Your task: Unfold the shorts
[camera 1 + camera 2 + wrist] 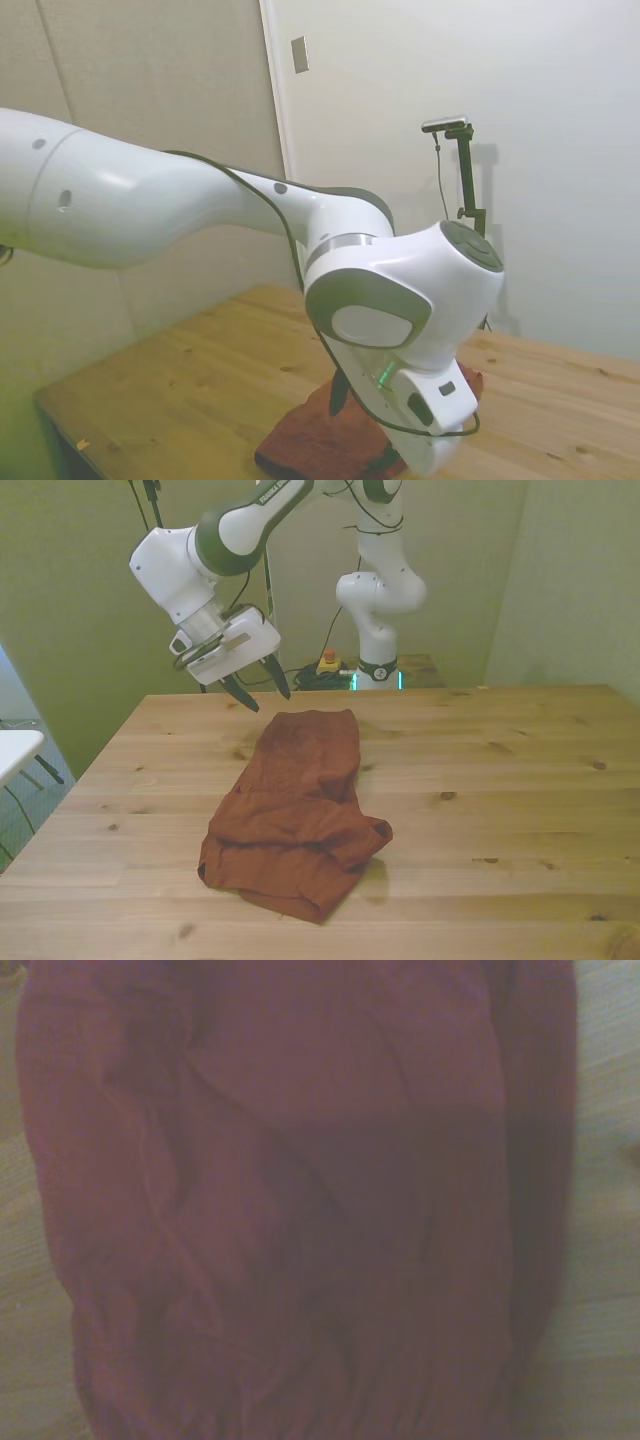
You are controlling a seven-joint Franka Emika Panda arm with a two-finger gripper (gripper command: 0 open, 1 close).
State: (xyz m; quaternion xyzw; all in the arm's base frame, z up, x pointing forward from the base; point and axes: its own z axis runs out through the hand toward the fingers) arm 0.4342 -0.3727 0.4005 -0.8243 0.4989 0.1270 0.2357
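Front view: the shorts (298, 815) are lying on the wooden table (520, 780), roughly mid-table and toward the front view's left. Rust-brown cloth, doubled over: a flatter, narrower part is running toward the far edge, and a thicker, bunched layer is sitting at the near end, with a rolled lip at the front view's right. The gripper (256, 691) is hovering above the table over the far end of the cloth, clear of it, its dark fingers spread apart and holding nothing.

Handling, as a judgement: light, limp fabric that will likely sag and drag rather than keep shape, and it may cling to itself at the fold. A pinch on a single top layer seems wise, at the rolled lip or a near corner; grabbing both layers would probably just shift the whole bundle.

Side view: the arm's bulk is hiding most of the garment; only a strip of cloth is showing beneath the wrist, and the fold cannot be read there.

Wrist view: blurred, close, filled with creased fabric (300, 1210) and slivers of table at the borders. It is showing wrinkles the front view smooths out, but no overall outline.
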